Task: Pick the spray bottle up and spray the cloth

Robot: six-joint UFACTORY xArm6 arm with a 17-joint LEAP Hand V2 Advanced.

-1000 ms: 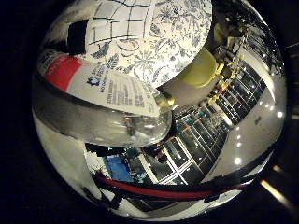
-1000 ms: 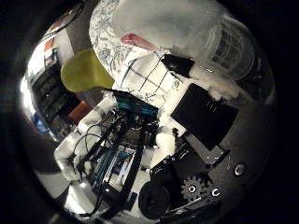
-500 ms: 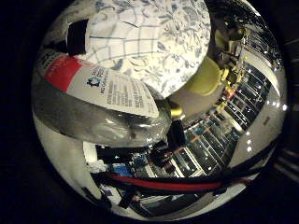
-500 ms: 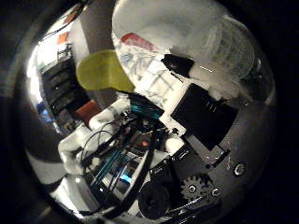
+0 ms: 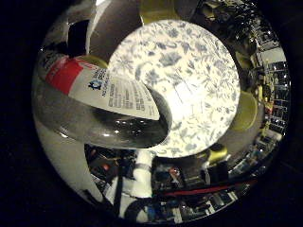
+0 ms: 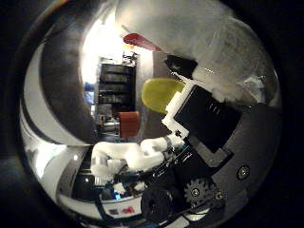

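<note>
The spray bottle (image 5: 95,99) is see-through with a red and white label. It lies close across the palm in the little finger side view. In the thumb side view its clear body (image 6: 223,47) is pressed against my right hand (image 6: 204,114), whose black and white fingers curl round it. A round cloth (image 5: 180,80), white with a blue flower pattern, lies spread out beyond the bottle, some way from the palm. A pale streak (image 5: 185,95) crosses the cloth near the bottle's end; I cannot tell what it is.
Yellow rounded things (image 5: 248,109) stand around the edge of the patterned cloth, and one shows in the thumb side view (image 6: 161,92). Dark shelving (image 6: 114,81) and an orange thing (image 6: 128,122) lie further off. My white arm (image 6: 133,152) reaches in below.
The camera has swung with the hand: the patterned cloth now fills the middle of the little finger side view. The bottle keeps its place against the palm.
</note>
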